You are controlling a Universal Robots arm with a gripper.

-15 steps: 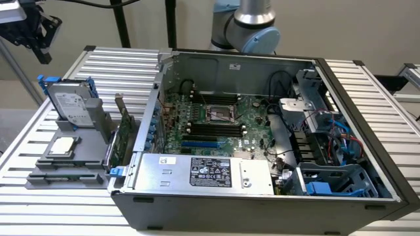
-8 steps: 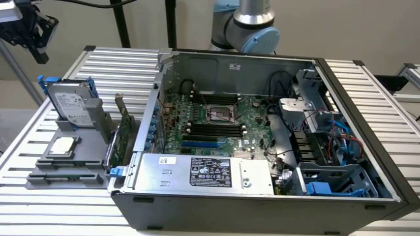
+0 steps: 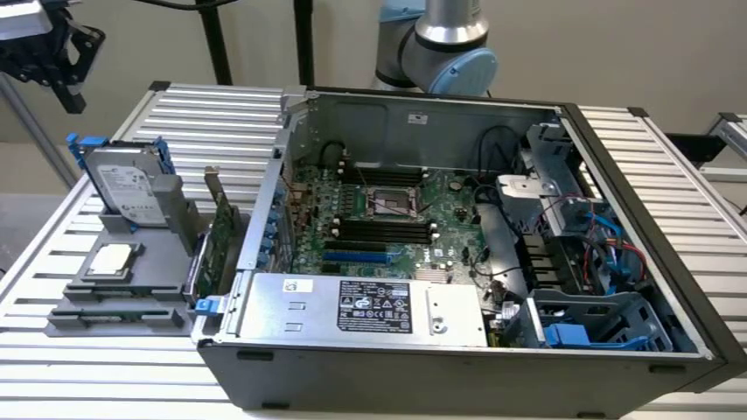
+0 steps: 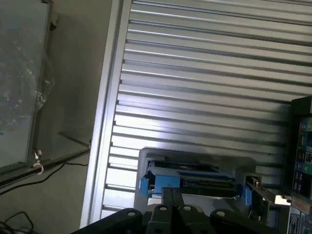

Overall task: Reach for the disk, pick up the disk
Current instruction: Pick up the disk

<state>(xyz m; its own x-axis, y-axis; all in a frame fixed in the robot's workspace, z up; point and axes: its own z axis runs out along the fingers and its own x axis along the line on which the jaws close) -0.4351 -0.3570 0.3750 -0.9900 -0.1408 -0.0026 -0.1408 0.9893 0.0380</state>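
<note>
The disk (image 3: 129,185) is a silver-grey hard drive with a white label in a bright blue frame. It stands tilted on edge in a grey holder (image 3: 146,229) on the slatted table, at the exterior view's left, outside the computer case. My gripper (image 3: 61,74) hangs high in the air above and beyond the disk, well clear of it. In the wrist view the disk (image 4: 192,179) appears edge-on just past my gripper (image 4: 171,195), whose dark fingers (image 4: 165,204) lie together, shut on nothing.
An open computer case (image 3: 467,236) with its motherboard exposed fills the table's middle. A big silver box with a black label (image 3: 362,306) sits inside its front. A small square chip (image 3: 111,258) rests on a grey tray in front of the disk. A green card (image 3: 216,236) stands between holder and case.
</note>
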